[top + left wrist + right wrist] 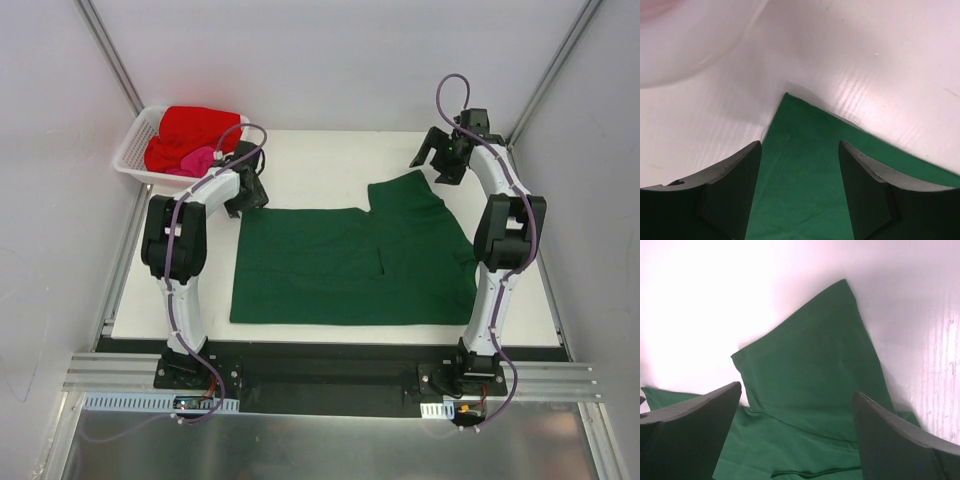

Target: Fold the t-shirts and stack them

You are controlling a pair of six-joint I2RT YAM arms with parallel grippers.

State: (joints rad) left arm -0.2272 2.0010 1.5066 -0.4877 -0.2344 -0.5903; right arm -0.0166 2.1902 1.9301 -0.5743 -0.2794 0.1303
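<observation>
While the dark green t-shirt (350,265) lies spread across the middle of the white bench (310,160), I read the step as the first fold of this garment, with no cloth lifted yet. Left pincer (800,144) sits low over the shirt's far-left corner (786,96). Its jaws stand apart with the cloth showing between them and nothing pinched. Right pincer (797,390) hangs wide open above the sleeve (410,190) that juts toward the far side, holding nothing. Red t-shirt (200,128) and pink t-shirt (198,160) wait bunched together in the white lattice basket (130,152) at the far-left corner of the bench, so the stack is not begun. Next move, as I judge it: each pincer must come down flat enough to nip a single edge of cloth, then both carry their side over together to keep the fold square. The sleeve probably wants tucking in first. Cloth notes: matte, thin knit, limp, lying mostly smooth with a faint crease line near the middle and a neat hemmed edge at the corner. It should drape and drag rather than hold shape. Bench surface is glossy and faintly ribbed, so I expect the cloth may slide when pulled.
</observation>
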